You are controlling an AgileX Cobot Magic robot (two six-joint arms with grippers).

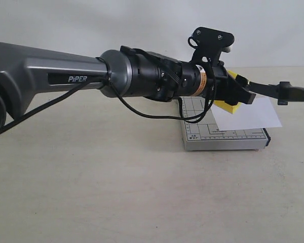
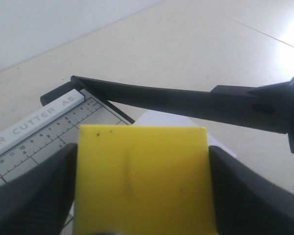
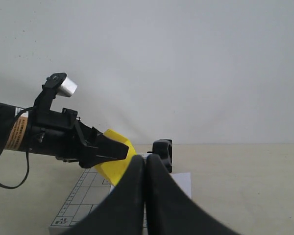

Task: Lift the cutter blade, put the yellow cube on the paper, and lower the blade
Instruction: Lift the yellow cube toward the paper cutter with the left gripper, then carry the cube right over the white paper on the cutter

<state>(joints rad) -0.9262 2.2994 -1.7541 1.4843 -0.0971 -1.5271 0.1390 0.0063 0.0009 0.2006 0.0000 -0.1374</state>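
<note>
My left gripper (image 1: 237, 96) is shut on the yellow cube (image 1: 228, 107), its fingers pressed to two opposite faces (image 2: 142, 181). The cube hangs tilted, low over the left end of the white paper (image 1: 253, 114), which lies on the grey gridded cutter base (image 1: 223, 139). The cutter blade (image 1: 266, 88) stands raised, slanting up from its hinge (image 2: 76, 81) to the thick handle (image 1: 296, 93) just beyond the cube. My right gripper (image 3: 146, 159) is shut, with the handle's collar (image 3: 162, 154) right past its fingertips; any contact with the handle is hidden. It is outside the exterior view.
The left arm (image 1: 66, 76) stretches across the beige tabletop (image 1: 116, 192) from the left edge. A black cable loop (image 1: 157, 115) sags under its wrist. A white wall (image 1: 116, 25) closes the back. Bare table surrounds the cutter base.
</note>
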